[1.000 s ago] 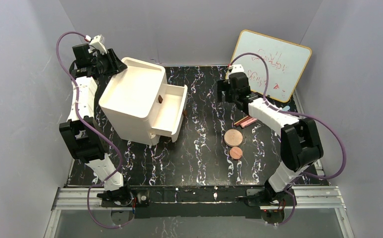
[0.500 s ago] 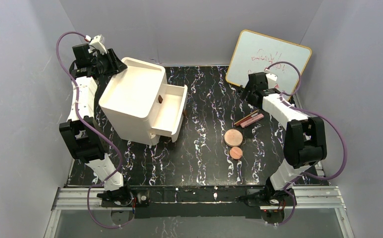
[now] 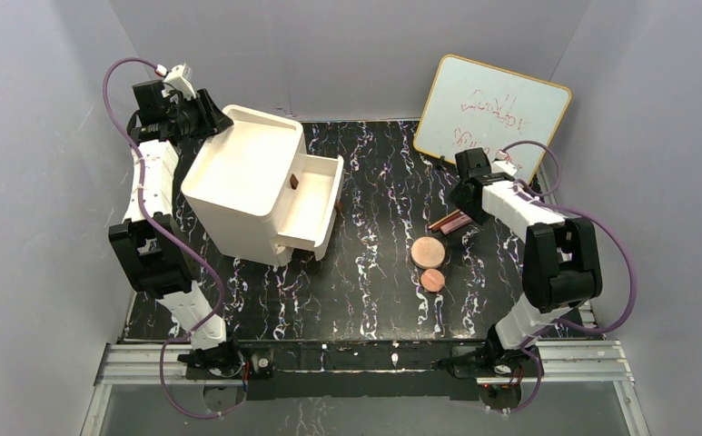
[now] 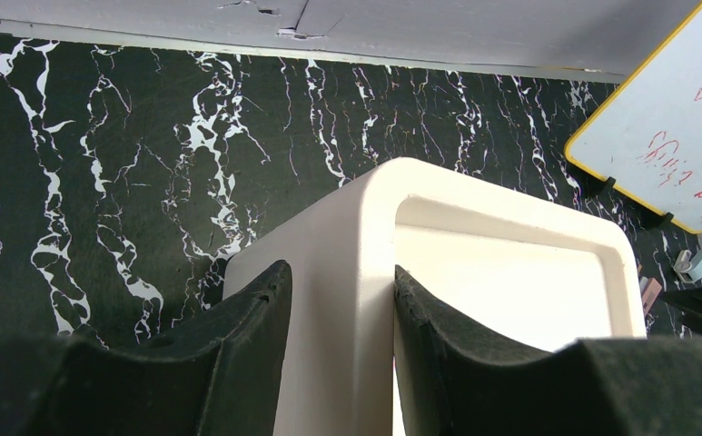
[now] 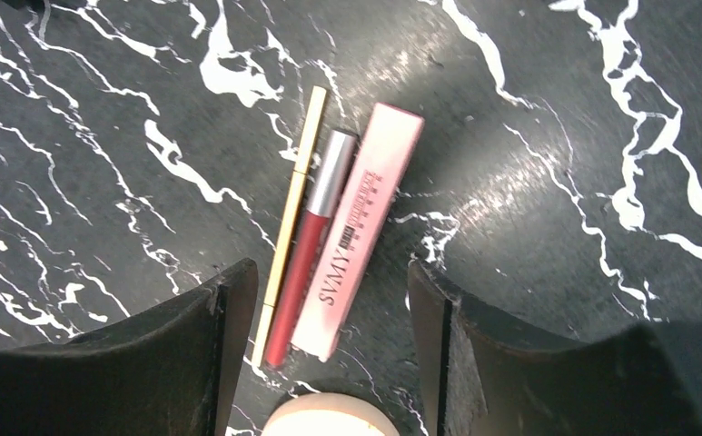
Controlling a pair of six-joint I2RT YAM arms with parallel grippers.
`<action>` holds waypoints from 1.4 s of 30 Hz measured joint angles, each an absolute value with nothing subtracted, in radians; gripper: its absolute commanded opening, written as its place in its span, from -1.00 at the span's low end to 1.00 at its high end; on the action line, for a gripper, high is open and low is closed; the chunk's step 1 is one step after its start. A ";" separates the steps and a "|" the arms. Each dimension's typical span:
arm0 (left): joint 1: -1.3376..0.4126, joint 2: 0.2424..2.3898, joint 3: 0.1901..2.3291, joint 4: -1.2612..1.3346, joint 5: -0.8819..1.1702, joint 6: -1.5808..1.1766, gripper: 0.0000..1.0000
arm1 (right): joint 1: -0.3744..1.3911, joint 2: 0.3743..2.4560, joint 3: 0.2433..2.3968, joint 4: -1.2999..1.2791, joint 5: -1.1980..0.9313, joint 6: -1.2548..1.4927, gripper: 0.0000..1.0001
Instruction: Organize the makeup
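your right gripper [image 5: 327, 272] hangs wide open, empty, over the sticks [image 5: 315, 227] on the worktop [image 5: 556, 136]; their long axis runs one to seven o'clock between its jaws. left gripper [image 4: 340, 300] clamps the cabinet [image 4: 510, 291] wall.

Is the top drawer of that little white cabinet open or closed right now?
Open. The top drawer sticks out of the white cabinet front, its pale inside showing from above.
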State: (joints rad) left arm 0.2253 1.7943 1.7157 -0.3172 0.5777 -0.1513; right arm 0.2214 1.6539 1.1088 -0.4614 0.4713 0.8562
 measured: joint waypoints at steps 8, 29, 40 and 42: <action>0.225 1.794 1.716 -0.317 0.579 -0.154 -0.18 | 0.197 1.622 1.059 -0.469 0.464 0.895 0.15; 0.225 1.795 1.716 -0.316 0.580 -0.157 -0.18 | 0.183 1.718 1.021 -0.363 0.449 0.916 -0.03; 0.225 1.795 1.716 -0.316 0.580 -0.157 -0.18 | 0.183 1.750 1.031 -0.343 0.458 0.902 -0.77; 0.225 1.795 1.716 -0.316 0.580 -0.157 -0.18 | 0.181 1.757 1.036 -0.339 0.457 0.899 -0.96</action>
